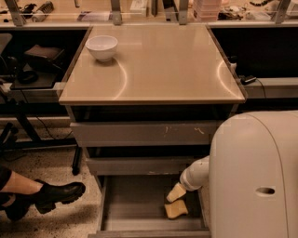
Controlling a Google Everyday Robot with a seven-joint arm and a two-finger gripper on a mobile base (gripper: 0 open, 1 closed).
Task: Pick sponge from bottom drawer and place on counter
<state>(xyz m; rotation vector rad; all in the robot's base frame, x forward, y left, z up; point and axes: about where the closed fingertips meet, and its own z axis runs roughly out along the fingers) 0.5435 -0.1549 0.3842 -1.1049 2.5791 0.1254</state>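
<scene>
The grey metal bottom drawer (135, 204) stands pulled open. Toward its right wall the small yellow sponge (176, 209) lies flat, long axis crosswise. The pale gripper (176, 192) hangs just behind and above it; open or closed, I cannot tell.

A lab: a cluttered bench (95, 16) with metal posts (116, 11) behind the tabletop's (163, 69) far edge. The pincer (176, 192) hangs inside the bottom drawer (132, 204).
</scene>
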